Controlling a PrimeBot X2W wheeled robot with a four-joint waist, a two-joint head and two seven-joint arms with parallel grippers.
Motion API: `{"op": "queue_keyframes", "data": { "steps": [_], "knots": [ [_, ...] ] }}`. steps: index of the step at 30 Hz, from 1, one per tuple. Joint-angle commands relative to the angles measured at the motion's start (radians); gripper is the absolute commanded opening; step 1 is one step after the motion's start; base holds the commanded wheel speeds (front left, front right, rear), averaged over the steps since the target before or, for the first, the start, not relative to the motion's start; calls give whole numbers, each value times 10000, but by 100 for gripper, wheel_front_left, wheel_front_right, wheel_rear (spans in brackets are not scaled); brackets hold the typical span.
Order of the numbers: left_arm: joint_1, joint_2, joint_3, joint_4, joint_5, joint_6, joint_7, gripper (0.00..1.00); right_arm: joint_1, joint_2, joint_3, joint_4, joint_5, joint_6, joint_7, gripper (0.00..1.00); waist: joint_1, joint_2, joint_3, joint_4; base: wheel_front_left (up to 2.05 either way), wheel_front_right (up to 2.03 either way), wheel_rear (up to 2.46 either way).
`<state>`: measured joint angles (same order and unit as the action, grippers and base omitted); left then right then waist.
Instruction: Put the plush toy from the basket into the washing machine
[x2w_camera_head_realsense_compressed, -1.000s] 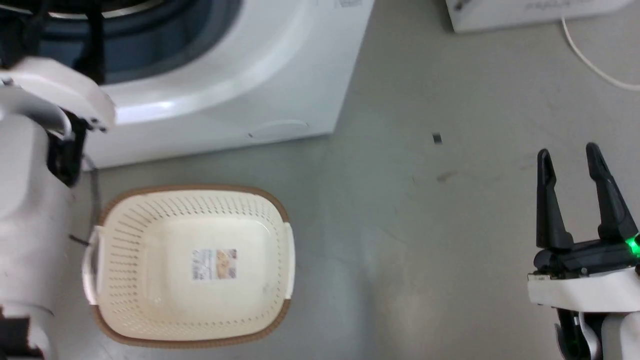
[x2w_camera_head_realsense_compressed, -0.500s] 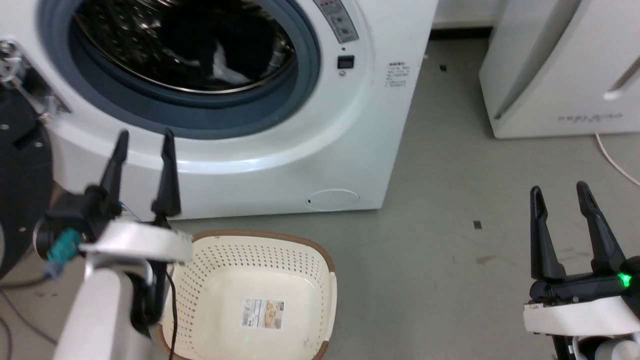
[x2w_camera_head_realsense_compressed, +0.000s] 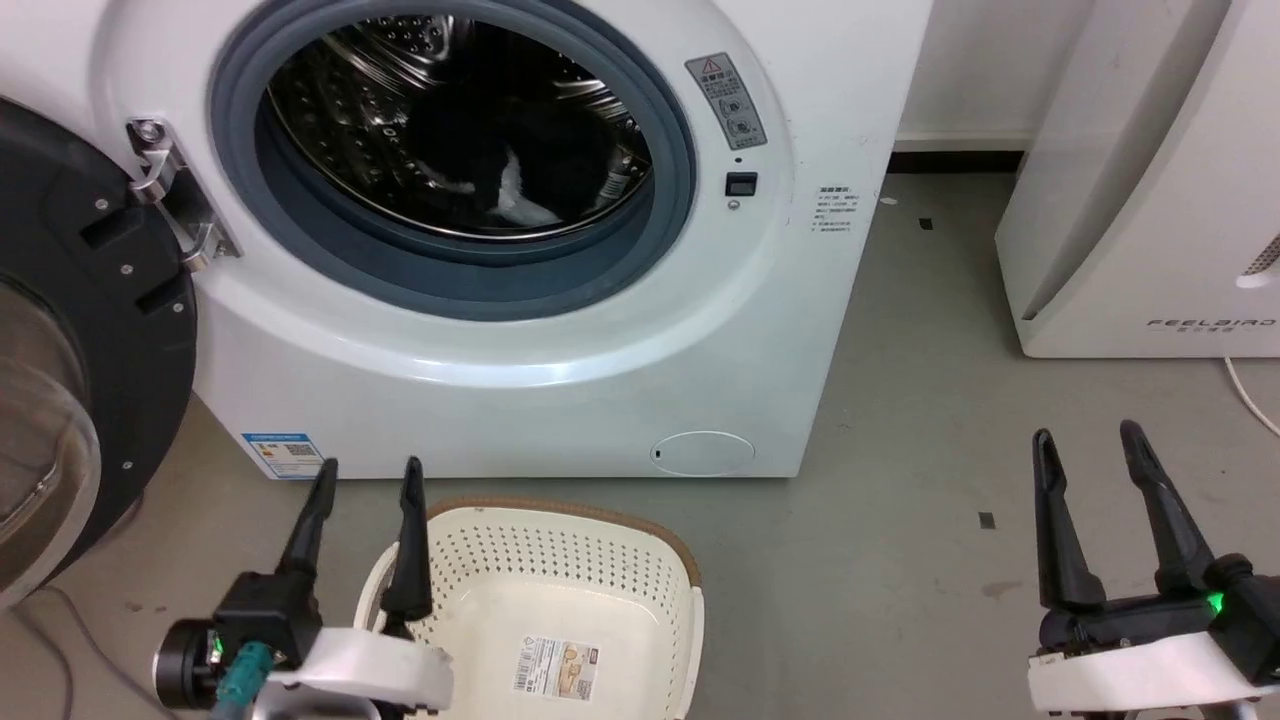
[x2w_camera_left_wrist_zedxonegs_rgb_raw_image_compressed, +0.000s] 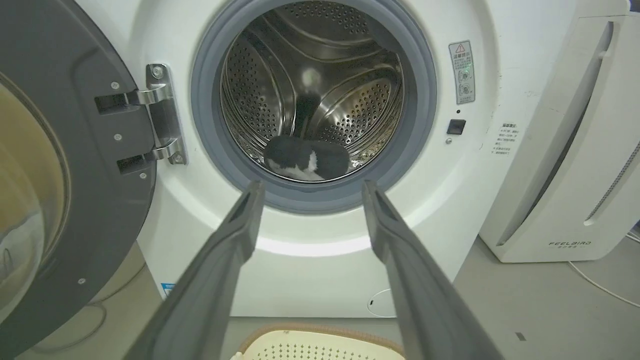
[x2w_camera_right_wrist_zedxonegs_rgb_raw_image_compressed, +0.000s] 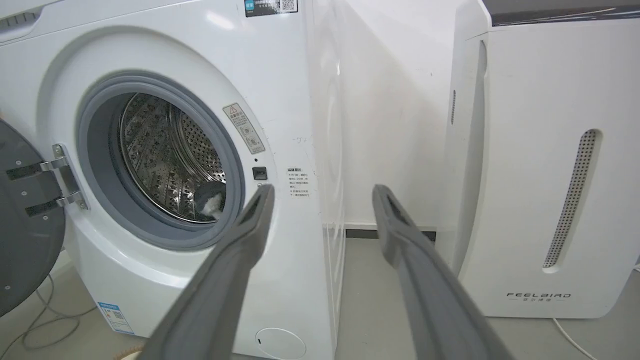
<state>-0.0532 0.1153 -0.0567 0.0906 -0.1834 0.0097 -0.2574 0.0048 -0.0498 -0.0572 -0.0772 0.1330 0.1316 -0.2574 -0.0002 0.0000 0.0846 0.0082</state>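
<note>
Grey floor (x2w_camera_head_realsense_compressed: 900, 420) fronts the washing machine (x2w_camera_head_realsense_compressed: 560, 380), plush toy (x2w_camera_left_wrist_zedxonegs_rgb_raw_image_compressed: 306, 159) lying at six o'clock in the drum (x2w_camera_head_realsense_compressed: 330, 130), basket (x2w_camera_head_realsense_compressed: 560, 512) empty below; left claw (x2w_camera_head_realsense_compressed: 368, 465) and right claw (x2w_camera_head_realsense_compressed: 1088, 432) gape empty and would best back away clear of the door (x2w_camera_head_realsense_compressed: 100, 300).

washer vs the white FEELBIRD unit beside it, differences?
The washing machine has a round grey-rimmed opening, door swung open; the white unit has a flat closed front. The washing machine holds the plush toy in its drum; the white unit's front bears a perforated slot and FEELBIRD lettering. Both are white, side by side on the grey floor.
</note>
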Motion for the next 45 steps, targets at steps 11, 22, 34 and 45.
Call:
{"op": "queue_keyframes", "data": {
  "steps": [11, 22, 34, 45],
  "knots": [
    [545, -331, 78, 579, 91, -184, -43, 100, 322, -4, 183, 231, 6, -9, -44, 100, 2, 0, -63, 116, 0, 0, 0],
    [390, -380, 99, 558, 104, -125, 142, 0, 148, 0, 179, 244, -65, 0, 131, 0, 2, 0, -104, 108, 0, 0, 0],
    [404, -407, 146, 410, 279, -122, 387, 0, 128, -1, 219, 297, -192, -1, 378, 0, 2, 0, -179, 89, 0, 0, 0],
    [417, -432, 189, 275, 438, -120, 612, 0, 110, -1, 255, 346, -309, -2, 603, 0, 2, 0, -247, 71, 0, 0, 0]
  ]
}}
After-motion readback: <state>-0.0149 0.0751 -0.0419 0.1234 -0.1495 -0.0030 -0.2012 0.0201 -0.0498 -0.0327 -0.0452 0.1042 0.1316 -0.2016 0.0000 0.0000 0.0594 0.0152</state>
